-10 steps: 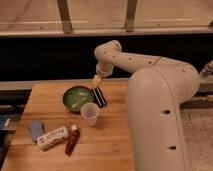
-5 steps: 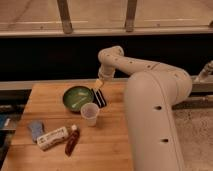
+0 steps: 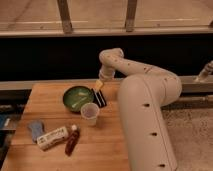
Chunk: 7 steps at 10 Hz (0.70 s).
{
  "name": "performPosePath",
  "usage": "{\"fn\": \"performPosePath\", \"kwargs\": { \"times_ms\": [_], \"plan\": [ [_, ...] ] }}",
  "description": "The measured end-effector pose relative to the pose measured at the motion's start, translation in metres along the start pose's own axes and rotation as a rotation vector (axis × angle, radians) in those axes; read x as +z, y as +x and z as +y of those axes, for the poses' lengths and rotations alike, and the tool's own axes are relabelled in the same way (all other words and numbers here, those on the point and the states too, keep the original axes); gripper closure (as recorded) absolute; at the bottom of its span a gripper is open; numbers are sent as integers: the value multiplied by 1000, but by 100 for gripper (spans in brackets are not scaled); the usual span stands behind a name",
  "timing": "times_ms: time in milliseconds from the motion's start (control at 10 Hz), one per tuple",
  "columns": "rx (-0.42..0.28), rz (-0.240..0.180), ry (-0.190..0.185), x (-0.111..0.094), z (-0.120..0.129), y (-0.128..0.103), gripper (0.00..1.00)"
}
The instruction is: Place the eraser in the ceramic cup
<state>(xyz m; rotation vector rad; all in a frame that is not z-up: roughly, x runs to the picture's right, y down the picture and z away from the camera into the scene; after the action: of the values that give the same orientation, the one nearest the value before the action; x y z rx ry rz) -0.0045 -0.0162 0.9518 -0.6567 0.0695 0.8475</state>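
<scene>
The eraser is a flat black block with pale stripes, lying on the wooden table just right of the green bowl. My gripper is right above the eraser's far end; I cannot tell how close it is to it, or whether it grips it. The ceramic cup is small, white and upright, just in front of the eraser and bowl, a short way nearer than the gripper. It looks empty.
A round dark green bowl sits left of the eraser. At the front left lie a blue-grey pad, a white labelled box and a reddish-brown bottle. My white arm covers the table's right side.
The gripper has come down a little towards the eraser's far end. The eraser, cup and other objects have not moved.
</scene>
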Motion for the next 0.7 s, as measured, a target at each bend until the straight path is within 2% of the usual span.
{"fn": "performPosePath", "kwargs": {
  "times_ms": [500,700],
  "plan": [
    [1,0,0,0,-1,0,20],
    [-16,4,-8,7,4,-3,20]
  ]
}}
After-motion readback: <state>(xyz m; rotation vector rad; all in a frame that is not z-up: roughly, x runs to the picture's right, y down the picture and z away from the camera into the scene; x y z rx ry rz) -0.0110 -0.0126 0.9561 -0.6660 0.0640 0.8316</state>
